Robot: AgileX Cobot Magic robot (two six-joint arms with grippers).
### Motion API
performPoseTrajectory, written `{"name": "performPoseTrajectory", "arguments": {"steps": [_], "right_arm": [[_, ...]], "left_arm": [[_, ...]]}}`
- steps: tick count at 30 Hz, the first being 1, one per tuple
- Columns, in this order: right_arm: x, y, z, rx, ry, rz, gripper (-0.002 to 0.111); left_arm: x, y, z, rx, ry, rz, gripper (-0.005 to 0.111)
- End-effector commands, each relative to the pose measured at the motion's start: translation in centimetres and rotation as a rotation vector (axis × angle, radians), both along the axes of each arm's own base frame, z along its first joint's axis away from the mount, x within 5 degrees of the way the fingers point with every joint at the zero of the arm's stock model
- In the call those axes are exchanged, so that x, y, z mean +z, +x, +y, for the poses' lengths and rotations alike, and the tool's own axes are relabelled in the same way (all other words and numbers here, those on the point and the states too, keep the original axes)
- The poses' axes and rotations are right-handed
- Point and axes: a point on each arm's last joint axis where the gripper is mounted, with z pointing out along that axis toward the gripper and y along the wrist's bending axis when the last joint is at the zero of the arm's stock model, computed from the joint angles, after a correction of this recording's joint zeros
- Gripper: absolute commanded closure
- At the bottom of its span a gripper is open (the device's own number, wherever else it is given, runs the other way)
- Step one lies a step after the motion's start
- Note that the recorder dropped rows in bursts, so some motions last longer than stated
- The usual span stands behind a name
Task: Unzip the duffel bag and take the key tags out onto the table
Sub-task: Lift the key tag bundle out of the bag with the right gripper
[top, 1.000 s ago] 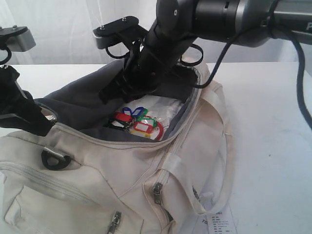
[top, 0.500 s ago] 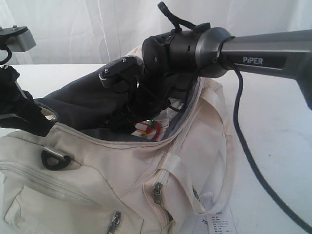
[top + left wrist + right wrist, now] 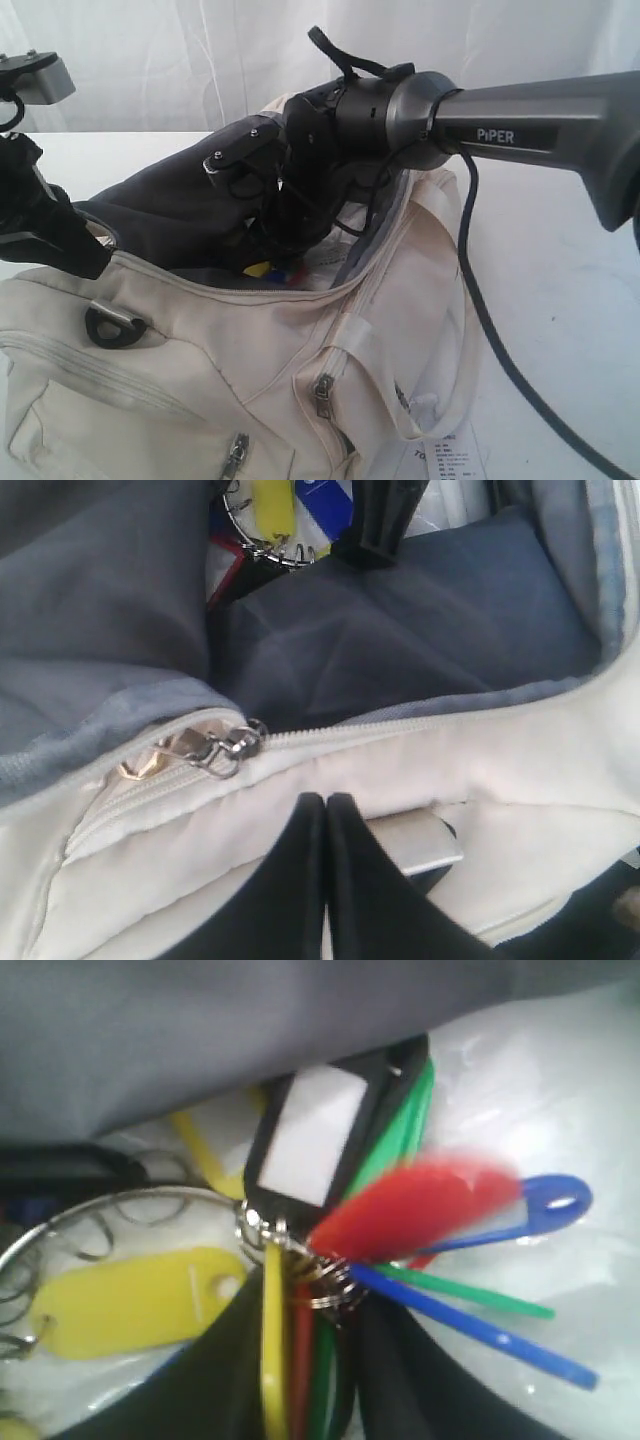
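White table [image 3: 560,300]: duffel bag [image 3: 200,380] unzipped; my right gripper [image 3: 310,1360] grasps the key tags [image 3: 400,1215] inside, not yet out; left gripper [image 3: 325,815] clenched.

Close view of the key tags [image 3: 330,1260], a bunch joined at small metal rings [image 3: 318,1282]. A black-framed white tag [image 3: 310,1140], a blurred red tag [image 3: 410,1205] and blue and green tags fan out from the rings. The tool [image 3: 305,1350] pinches yellow, red and green tags between dark fingers [image 3: 215,1380] just beside the rings. Grey bag lining [image 3: 200,1040] lies behind.
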Motion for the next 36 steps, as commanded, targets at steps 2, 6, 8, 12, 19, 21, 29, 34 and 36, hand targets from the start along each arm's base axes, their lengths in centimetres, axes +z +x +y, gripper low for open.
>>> {"name": "performPoseTrajectory", "arguments": {"steps": [2,6,8,12,19,21,29,34,36], "right_arm": [[2.5,0.3,-1.4,-0.035,-0.049,-0.103,0.108],[5.2,0.1,-1.9,-0.045,-0.007,-0.163,0.108],[6.1,-0.1,-2.1,-0.046,0.01,-0.179,0.108],[7.3,-0.4,-2.4,-0.048,0.03,-0.197,0.108],[8.6,-0.8,-2.8,-0.051,0.043,-0.209,0.108],[9.2,-1.0,-3.0,-0.054,0.055,-0.215,0.108],[14.2,-3.5,-5.6,-0.076,0.123,-0.254,0.108],[18.3,-6.8,-9.7,-0.083,0.133,-0.339,0.108],[19.4,-8.0,-11.8,-0.127,0.117,-0.38,0.108]], "left_arm": [[0.1,-0.5,0.0,-0.012,-0.012,0.014,0.107],[0.1,-0.5,0.0,-0.013,-0.012,0.017,0.107],[0.1,-0.5,0.0,-0.013,-0.012,0.017,0.107],[0.1,-0.5,0.0,-0.013,-0.012,0.017,0.107],[0.1,-0.5,0.0,-0.015,-0.011,0.015,0.107],[0.1,-0.5,0.0,-0.015,-0.011,0.015,0.107],[0.1,-0.5,0.0,-0.02,-0.01,0.012,0.107],[0.1,-0.5,0.0,-0.02,-0.01,0.012,0.107],[0.1,-0.5,0.0,-0.02,-0.01,0.014,0.107]]}}
